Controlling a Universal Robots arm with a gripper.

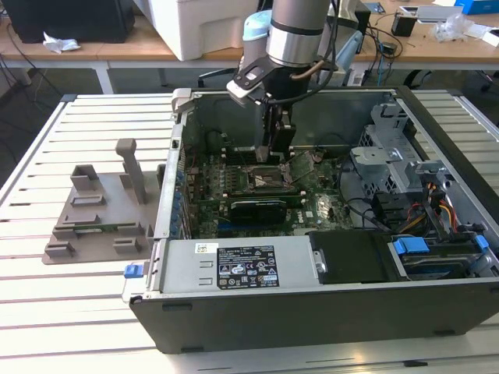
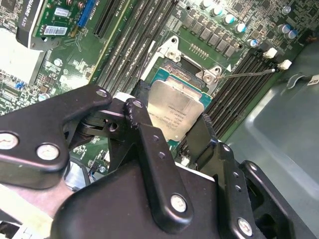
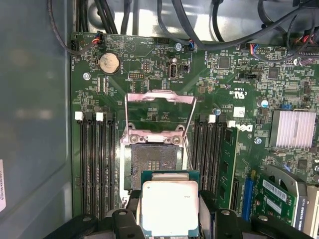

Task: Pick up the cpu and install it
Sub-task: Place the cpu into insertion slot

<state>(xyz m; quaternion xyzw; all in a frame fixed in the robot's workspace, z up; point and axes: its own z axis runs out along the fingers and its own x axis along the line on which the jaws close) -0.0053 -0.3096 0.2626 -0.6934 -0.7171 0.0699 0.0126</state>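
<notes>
The tool reaches down from the upper centre of the exterior view into the open computer case, which lies on its side on the slatted surface. Its two black fingers are pressed in on opposite edges of the cpu. This looks like a grip chosen to keep the chip flat and its underside clear.

In both wrist views the cpu hangs level, just over the near edge of the socket and not yet seated. Whether any part of it touches the socket frame cannot be told. The metal load plate stands swung up and the wire lever is released, so the dark contact field lies exposed. That is presumably why the chip is being brought in from straight above.

The cpu is a small, thin square. Its dull silvery lid carries faint print, has rounded corners and sits on a slightly wider green substrate. It is turned roughly square to the socket opening, between the banks of memory slots on the green motherboard.

The grey holder sits well apart on the surface at the exterior view's left.
</notes>
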